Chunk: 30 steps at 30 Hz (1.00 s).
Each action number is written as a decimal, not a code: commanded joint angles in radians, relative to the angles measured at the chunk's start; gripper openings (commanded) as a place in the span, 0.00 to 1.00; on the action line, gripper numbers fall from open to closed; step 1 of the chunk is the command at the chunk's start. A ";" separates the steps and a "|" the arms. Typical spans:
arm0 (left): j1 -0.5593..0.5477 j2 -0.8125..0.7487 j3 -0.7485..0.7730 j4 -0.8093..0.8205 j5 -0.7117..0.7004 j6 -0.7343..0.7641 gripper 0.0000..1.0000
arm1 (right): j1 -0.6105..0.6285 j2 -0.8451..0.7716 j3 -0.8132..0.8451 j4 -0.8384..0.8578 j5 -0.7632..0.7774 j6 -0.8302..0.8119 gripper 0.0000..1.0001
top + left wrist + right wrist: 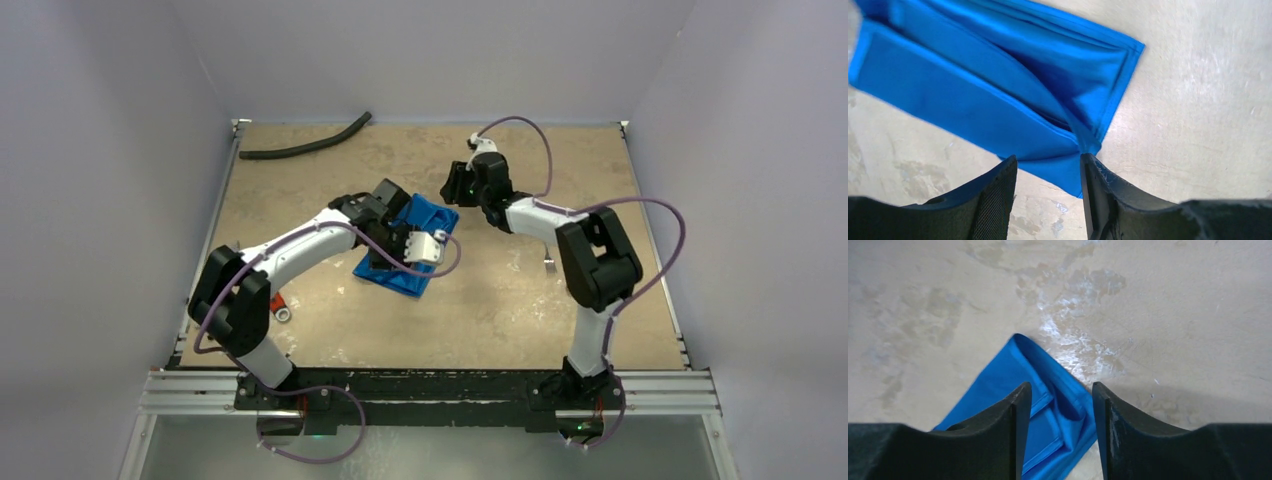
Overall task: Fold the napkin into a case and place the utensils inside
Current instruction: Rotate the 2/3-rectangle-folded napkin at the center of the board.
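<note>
The napkin (408, 262) lies folded into a narrow blue oblong on the table, its layered hems showing. My left gripper (405, 238) hovers over its middle. In the left wrist view this gripper (1048, 159) is open, with a corner of the napkin (998, 95) just beyond the fingertips and nothing between them. My right gripper (458, 192) is at the cloth's far right corner. It stands open (1060, 386) above the end of the napkin (998, 385), holding nothing. A small silver utensil (548, 262) shows beside the right arm; I cannot tell which one it is.
A long black hose (305, 145) lies at the back left. A silver wrench with a red handle (280, 308) rests near the left arm's elbow. Grey walls stand round the table (500, 310) on three sides.
</note>
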 commanded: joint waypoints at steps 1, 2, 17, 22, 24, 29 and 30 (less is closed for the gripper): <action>0.081 -0.051 0.095 -0.053 0.181 -0.166 0.48 | 0.004 0.101 0.089 -0.067 -0.044 -0.066 0.53; 0.107 -0.047 0.103 -0.052 0.202 -0.193 0.48 | 0.004 0.116 0.096 -0.066 -0.046 -0.067 0.53; 0.230 0.056 0.028 0.100 0.183 -0.452 0.35 | 0.005 0.138 0.046 -0.082 -0.064 -0.081 0.12; 0.225 0.073 -0.031 0.097 0.193 -0.384 0.31 | 0.006 0.086 -0.033 -0.051 -0.038 -0.079 0.00; 0.220 0.077 -0.056 0.111 0.163 -0.327 0.29 | 0.005 0.058 -0.082 -0.023 -0.021 -0.064 0.00; 0.206 0.090 -0.085 0.159 0.101 -0.234 0.25 | 0.005 -0.048 -0.256 0.044 0.019 0.020 0.00; 0.201 0.092 -0.083 0.172 0.097 -0.223 0.25 | 0.007 -0.074 -0.298 0.056 0.029 0.043 0.00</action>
